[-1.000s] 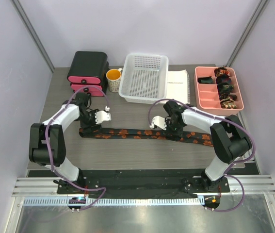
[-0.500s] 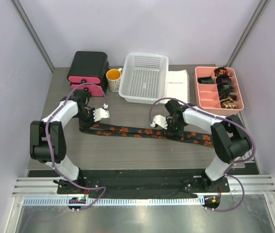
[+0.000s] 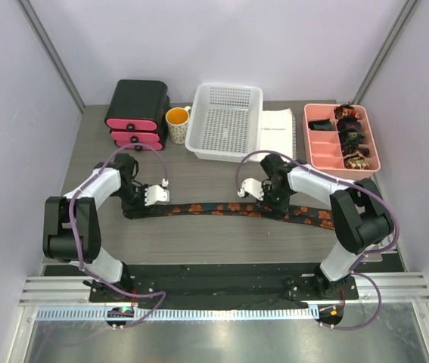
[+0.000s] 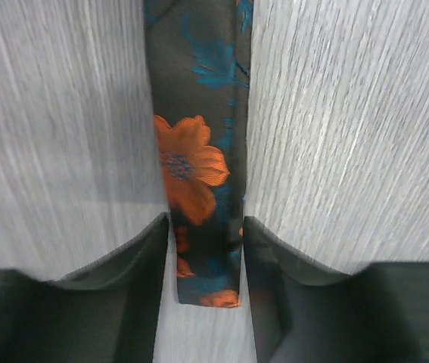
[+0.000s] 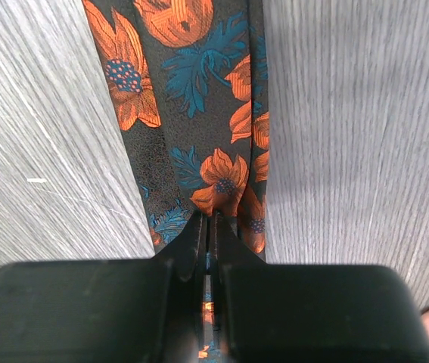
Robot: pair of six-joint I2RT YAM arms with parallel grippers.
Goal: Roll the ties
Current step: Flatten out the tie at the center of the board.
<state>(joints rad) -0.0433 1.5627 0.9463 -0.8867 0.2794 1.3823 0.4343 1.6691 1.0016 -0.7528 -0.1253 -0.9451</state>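
One tie, dark with orange flowers, lies stretched left to right across the wooden table. My left gripper stands over its narrow left end. In the left wrist view the gripper is open, its jaws flanking the flat square end of the tie on the table. My right gripper is over the tie's wider right half. In the right wrist view this gripper is shut, pinching a raised fold of the tie. Several rolled ties sit in a pink tray.
At the back stand a black and pink box, an orange-lined mug, a white basket and a paper sheet. The pink tray is at the back right, by the table's right edge.
My left gripper has moved nearer and down onto the tie's left end. The tie's left half has shifted and now lies straighter. My right gripper has barely moved.
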